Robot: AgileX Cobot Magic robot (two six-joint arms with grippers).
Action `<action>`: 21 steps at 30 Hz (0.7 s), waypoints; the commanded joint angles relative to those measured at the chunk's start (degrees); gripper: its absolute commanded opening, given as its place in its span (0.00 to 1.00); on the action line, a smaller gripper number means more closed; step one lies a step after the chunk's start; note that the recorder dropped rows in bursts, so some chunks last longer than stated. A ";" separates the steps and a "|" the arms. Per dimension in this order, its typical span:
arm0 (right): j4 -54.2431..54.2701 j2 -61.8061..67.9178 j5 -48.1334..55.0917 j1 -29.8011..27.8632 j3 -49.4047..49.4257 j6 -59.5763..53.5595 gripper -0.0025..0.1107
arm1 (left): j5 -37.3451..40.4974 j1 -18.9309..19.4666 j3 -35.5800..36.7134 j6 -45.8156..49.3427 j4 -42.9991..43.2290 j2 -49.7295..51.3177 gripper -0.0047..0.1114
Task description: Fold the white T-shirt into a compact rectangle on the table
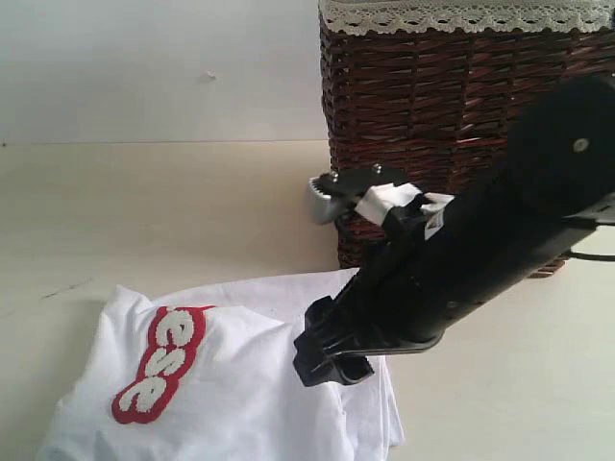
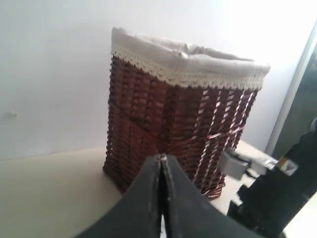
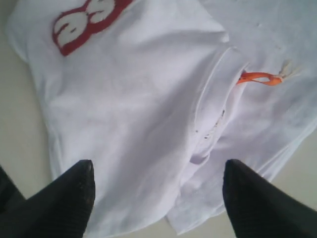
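One shirt, one basket, two grippers on one table.

The shirt lies in loose layers on the table in front of the basket, its near edge cut off. Its red letters are only partly legible, and one orange tag shows. The right gripper is over the shirt with jaws spread wide and empty. The left gripper faces the basket, jaws pressed together on nothing.

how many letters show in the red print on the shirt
3, in a slanted row on the white T-shirt in the exterior view: upper letter, middle letter, lower letter. More may be hidden under the fold at the row's upper end.
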 commanded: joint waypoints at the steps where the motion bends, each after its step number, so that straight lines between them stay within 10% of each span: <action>1: 1.41 6.84 -4.35 0.12 0.25 -1.19 0.64 | 0.19 -0.39 1.35 -0.41 -0.52 -7.42 0.04; 21: 17.44 17.06 -6.20 0.12 0.25 -14.88 0.55 | 4.36 -0.39 2.16 -1.24 -0.52 -10.77 0.04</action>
